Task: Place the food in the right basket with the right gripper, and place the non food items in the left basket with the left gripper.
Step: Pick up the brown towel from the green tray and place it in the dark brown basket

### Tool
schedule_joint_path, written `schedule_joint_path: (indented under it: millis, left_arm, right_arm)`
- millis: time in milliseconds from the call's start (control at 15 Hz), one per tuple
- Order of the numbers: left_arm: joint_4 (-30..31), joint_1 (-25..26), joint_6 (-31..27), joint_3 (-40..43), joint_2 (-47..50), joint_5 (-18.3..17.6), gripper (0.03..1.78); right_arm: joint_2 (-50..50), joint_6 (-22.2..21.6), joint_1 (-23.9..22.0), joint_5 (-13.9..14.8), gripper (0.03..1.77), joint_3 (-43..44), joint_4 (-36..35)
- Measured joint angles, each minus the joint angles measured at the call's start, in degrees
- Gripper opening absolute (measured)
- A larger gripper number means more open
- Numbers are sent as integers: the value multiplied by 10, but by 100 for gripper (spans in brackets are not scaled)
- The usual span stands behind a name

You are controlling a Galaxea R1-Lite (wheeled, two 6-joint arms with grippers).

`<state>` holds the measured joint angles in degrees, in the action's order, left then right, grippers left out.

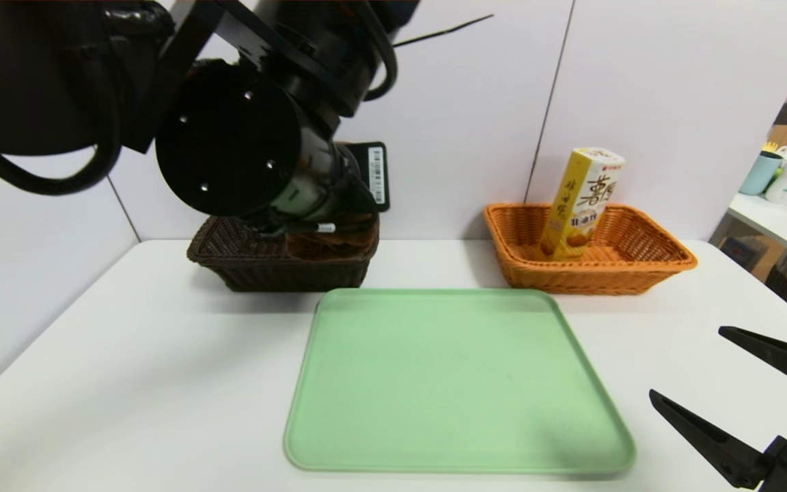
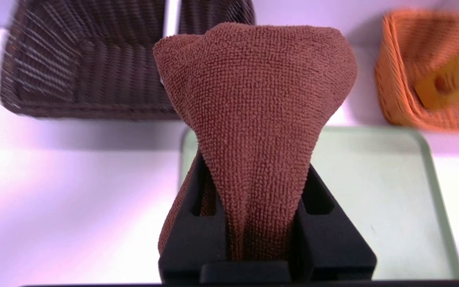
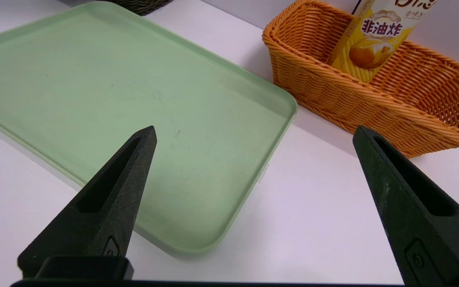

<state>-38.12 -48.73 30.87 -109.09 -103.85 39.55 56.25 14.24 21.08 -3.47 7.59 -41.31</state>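
Note:
My left gripper is shut on the brown towel, which bulges out beyond the jaws. In the head view the left arm hangs over the dark left basket, with the towel at the basket's right end. A slim white marker shows there too, apparently inside the basket. The yellow snack box stands tilted in the orange right basket. My right gripper is open and empty near the table's front right, apart from the basket.
A green tray lies bare in the middle of the white table, between the baskets and the front edge. White walls stand close behind both baskets. A second table with bottles sits off to the far right.

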Motion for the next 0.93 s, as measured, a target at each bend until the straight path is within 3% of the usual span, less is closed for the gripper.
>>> schedule_joint_path:
  millis: [467, 933]
  left_arm:
    - [133, 130, -115, -2, -17, -10, 42]
    - [219, 235, -144, -7, -95, -90, 42]
  right_arm:
    - [7, 5, 0, 0, 170, 4, 1]
    - [21, 12, 0, 0, 170, 5, 0]
